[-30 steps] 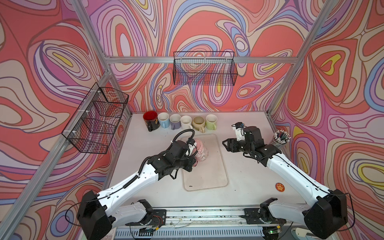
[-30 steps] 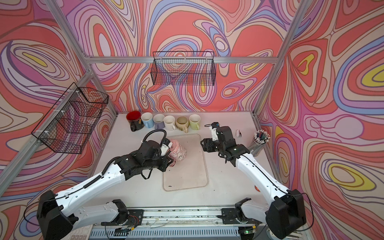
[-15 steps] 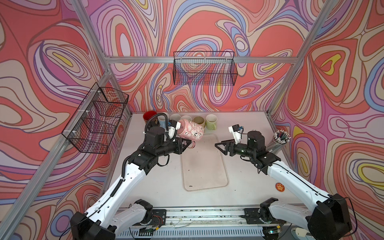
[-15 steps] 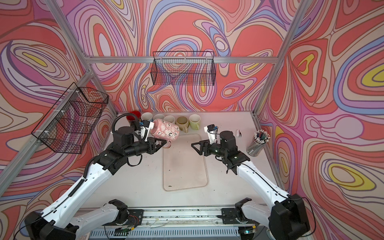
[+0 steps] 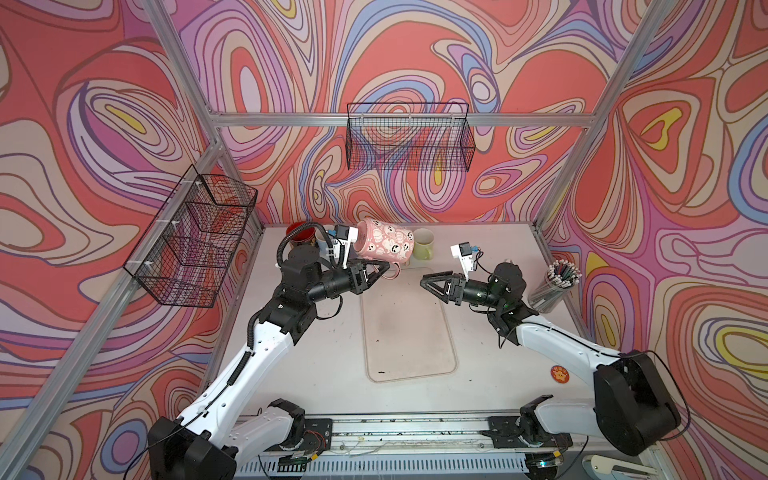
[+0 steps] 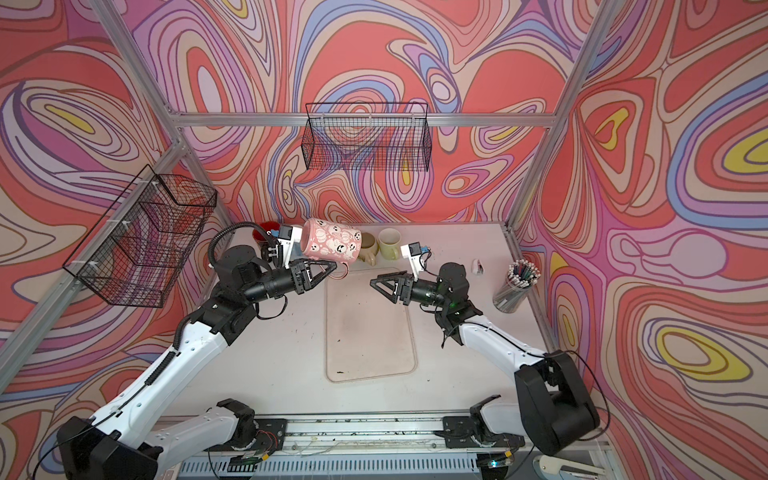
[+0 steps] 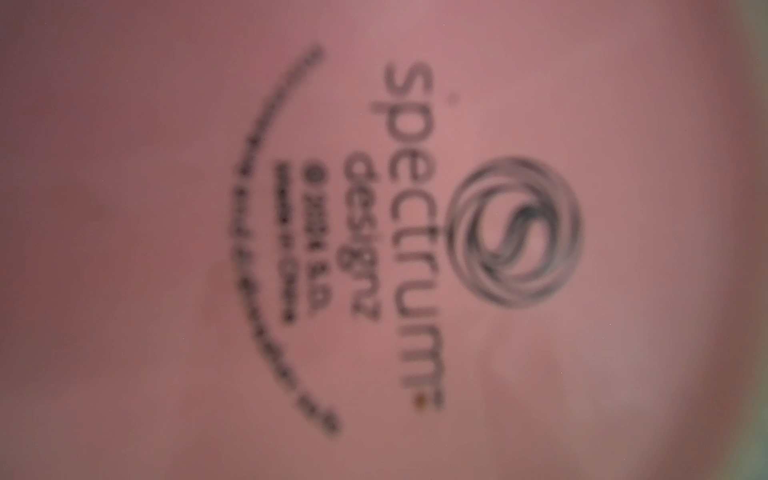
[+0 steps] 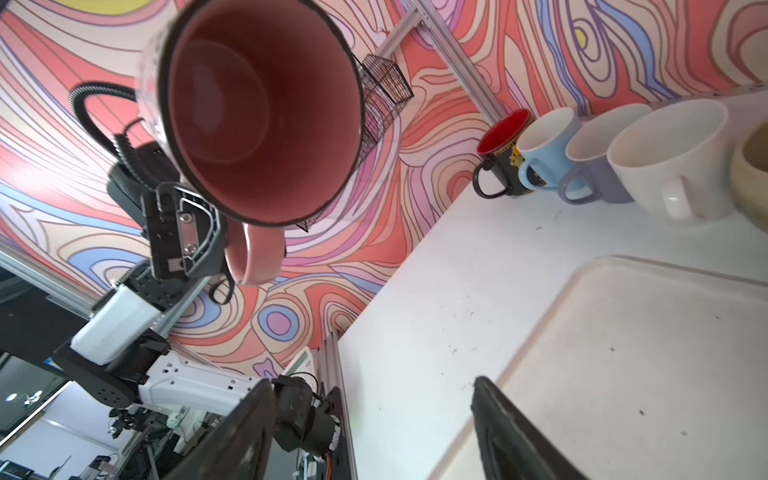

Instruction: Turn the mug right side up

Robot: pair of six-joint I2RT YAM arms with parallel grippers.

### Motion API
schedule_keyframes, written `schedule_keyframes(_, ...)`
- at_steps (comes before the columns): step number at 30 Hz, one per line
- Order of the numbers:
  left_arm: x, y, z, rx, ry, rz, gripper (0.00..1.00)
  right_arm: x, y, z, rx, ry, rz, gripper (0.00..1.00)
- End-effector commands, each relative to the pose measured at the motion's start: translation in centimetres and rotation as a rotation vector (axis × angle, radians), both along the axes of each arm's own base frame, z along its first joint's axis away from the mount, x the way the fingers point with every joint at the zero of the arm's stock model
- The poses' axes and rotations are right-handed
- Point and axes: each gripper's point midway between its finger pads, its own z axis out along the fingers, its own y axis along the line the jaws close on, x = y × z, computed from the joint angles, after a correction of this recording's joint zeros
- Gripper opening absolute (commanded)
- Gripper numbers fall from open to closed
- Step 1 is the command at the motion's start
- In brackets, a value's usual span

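Two wire baskets (image 5: 409,137) (image 5: 195,237), swirled walls (image 5: 415,50), white table (image 5: 332,353), beige mat (image 5: 407,328), mug (image 5: 384,243) aloft

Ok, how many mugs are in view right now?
7. The pink ghost-print ceramic mug hangs sideways in the left gripper; six stand along the back wall: black-red mug, blue mug, lavender mug, white mug, beige mug, pale green mug.
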Motion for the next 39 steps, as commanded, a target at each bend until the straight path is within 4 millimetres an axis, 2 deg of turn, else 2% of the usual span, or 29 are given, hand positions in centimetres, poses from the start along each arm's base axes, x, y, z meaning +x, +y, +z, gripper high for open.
schedule_keyframes(1,-0.2,0.2,4.3,-0.088,-0.183,-0.018,0.0,-1.0,0.2,3.7,0.137,-0.085,0.076,0.77)
schedule_keyframes(6,0.4,0.3,3.6,-0.114,-0.169,-0.016,0.0,-0.1,0.9,4.3,0.215,-0.073,0.133,0.75)
schedule_keyframes(9,0.7,0.4,3.3,-0.125,-0.163,-0.013,0.0,0.7,1.6,4.3,0.252,-0.046,0.169,0.69)
schedule_keyframes(11,1.0,0.5,3.1,-0.136,-0.152,-0.009,0.0,0.9,2.3,4.3,0.269,-0.038,0.2,0.65)
schedule_keyframes(18,2.1,1.2,2.4,-0.162,-0.124,0.015,0.0,1.3,4.8,4.0,0.27,-0.03,0.242,0.63)
schedule_keyframes(19,2.2,1.2,2.3,-0.165,-0.122,0.015,0.0,1.8,5.4,2.8,0.262,-0.001,0.248,0.63)
schedule_keyframes(20,2.2,1.2,2.3,-0.167,-0.12,0.015,0.0,1.9,5.8,2.5,0.264,0.008,0.256,0.63)
schedule_keyframes(26,2.8,1.4,1.8,-0.168,-0.112,0.03,0.0,2.0,7.9,1.7,0.262,0.034,0.309,0.6)
schedule_keyframes(39,3.8,1.5,0.3,-0.166,-0.073,0.041,0.0,3.2,9.0,1.7,0.269,0.039,0.328,0.54)
